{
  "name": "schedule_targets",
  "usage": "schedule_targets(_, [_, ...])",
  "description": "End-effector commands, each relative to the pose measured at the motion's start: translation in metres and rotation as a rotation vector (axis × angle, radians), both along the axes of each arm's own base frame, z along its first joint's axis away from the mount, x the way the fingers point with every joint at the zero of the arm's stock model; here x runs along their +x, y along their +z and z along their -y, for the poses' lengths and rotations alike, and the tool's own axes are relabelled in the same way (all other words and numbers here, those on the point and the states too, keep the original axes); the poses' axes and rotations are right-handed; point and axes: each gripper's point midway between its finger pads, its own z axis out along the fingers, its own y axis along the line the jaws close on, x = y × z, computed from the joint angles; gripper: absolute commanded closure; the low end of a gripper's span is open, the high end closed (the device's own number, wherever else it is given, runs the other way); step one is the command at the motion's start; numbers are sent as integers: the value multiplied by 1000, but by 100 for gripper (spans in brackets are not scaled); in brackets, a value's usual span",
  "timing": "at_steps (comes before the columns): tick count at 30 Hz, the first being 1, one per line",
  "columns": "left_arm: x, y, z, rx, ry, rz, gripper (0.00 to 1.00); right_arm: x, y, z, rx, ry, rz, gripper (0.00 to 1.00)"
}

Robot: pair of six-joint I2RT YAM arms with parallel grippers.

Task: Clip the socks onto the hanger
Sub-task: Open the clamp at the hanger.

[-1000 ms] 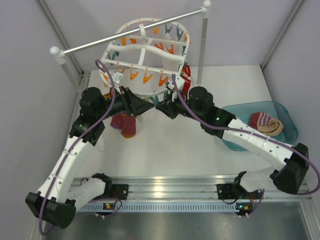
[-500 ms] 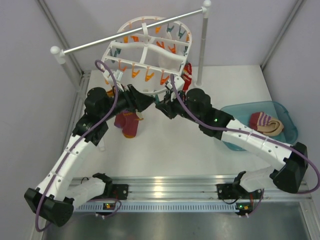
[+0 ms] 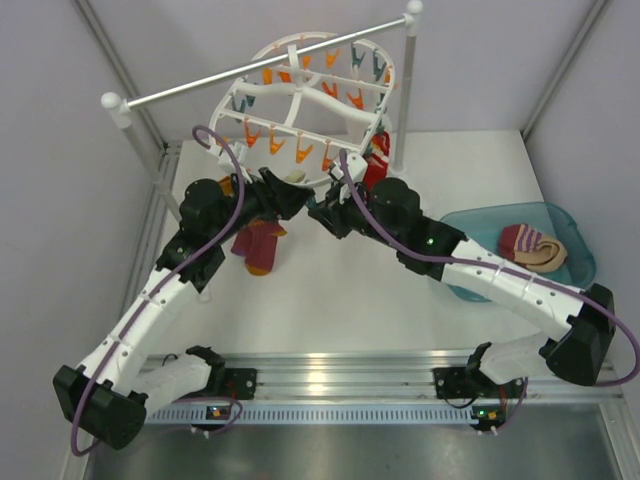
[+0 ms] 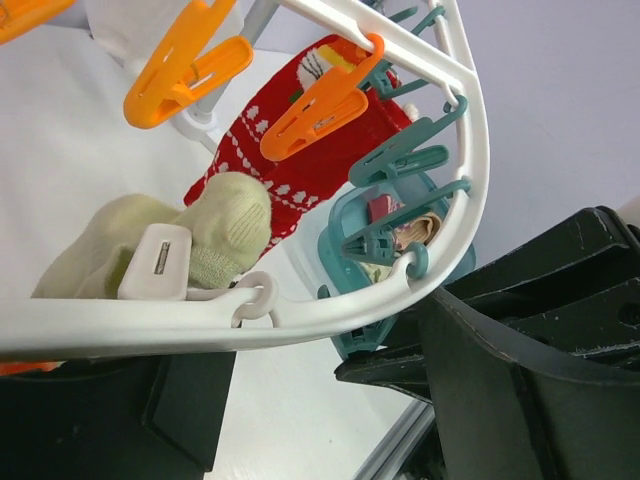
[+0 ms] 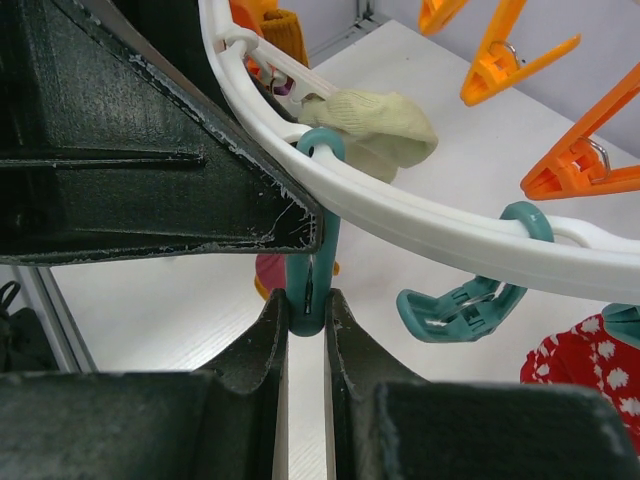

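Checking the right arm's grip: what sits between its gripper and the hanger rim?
A teal clip hangs from the hanger rim, its lower end pinched by the right gripper; the right wrist view shows it.

The hanger (image 5: 420, 225) is looking like smooth, shiny white plastic, and its orange clips (image 4: 190, 65) are shining too. The cream sock (image 4: 225, 225) is looking soft and fuzzy, like knitted cloth. The rail (image 3: 180, 82) is gleaming like metal.

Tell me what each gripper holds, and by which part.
Right gripper pinches a teal clip by its lower end, under the hanger rim. Left gripper is open, straddling the rim, holding nothing.
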Motion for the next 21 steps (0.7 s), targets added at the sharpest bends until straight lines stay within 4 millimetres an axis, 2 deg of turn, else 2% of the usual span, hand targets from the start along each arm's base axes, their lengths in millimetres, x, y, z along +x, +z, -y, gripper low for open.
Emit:
schedule_targets(1, [11,35,0,-74,33,125,27,-22,20,-19,35,92,18,100])
schedule_targets(9, [11,35,8,-114,-3,93,41,-22,20,-23,19,83,51,100])
schedule_targets(16, [12,33,12,-108,-4,87,43,-24,21,-26,7,88,69,100])
schedule_targets(21, [13,30,11,-98,1,84,51,-24,21,-25,-5,69,89,100])
